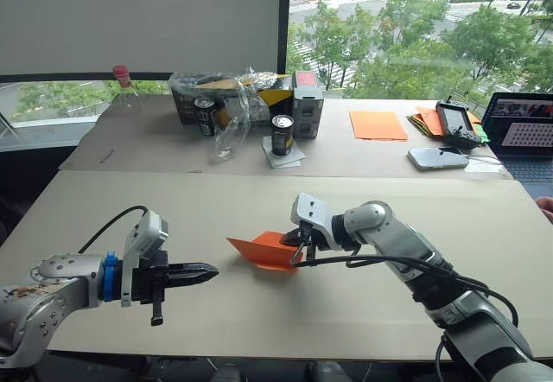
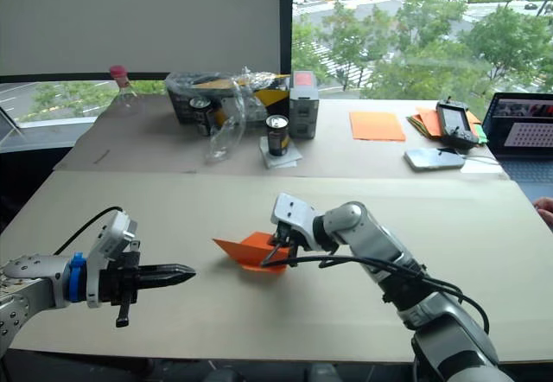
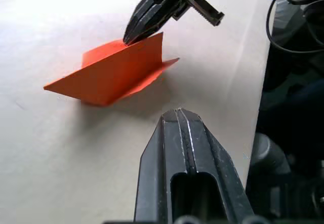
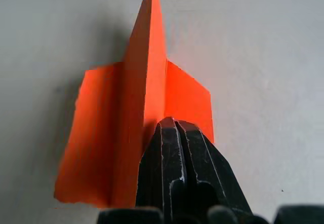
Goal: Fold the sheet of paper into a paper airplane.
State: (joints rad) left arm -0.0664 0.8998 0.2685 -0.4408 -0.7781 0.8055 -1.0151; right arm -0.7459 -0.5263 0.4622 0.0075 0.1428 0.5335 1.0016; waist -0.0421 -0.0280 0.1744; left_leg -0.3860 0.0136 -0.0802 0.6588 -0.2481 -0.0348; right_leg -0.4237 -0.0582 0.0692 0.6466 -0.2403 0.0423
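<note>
- Resting against the small bright orange folded paper airplane [image 1: 263,251], the right gripper [image 1: 300,252] has its two black fingers closed together beside the raised centre fold; its fingertips cover part of that fold in the right wrist view.
- The airplane sits at the centre of the frame on the pale beige tabletop [image 1: 346,313], pointed tip toward frame left, one wing flat on the surface.
- The left gripper [image 1: 207,271], at lower left of the frame, holds nothing; its black fingers are pressed together, aimed at the airplane, and stand apart from it.
- A second table behind carries a crumpled clear plastic bag [image 1: 226,97] that partly hides a dark box, so its contents are hard to make out.
- Two dark drink cans [image 1: 282,134], a paler smooth orange sheet [image 1: 378,124] and a white phone [image 1: 437,157] lie there too.
- An open laptop [image 1: 522,131] is cut off by the right frame edge.
- Green trees fill the window at upper right.
</note>
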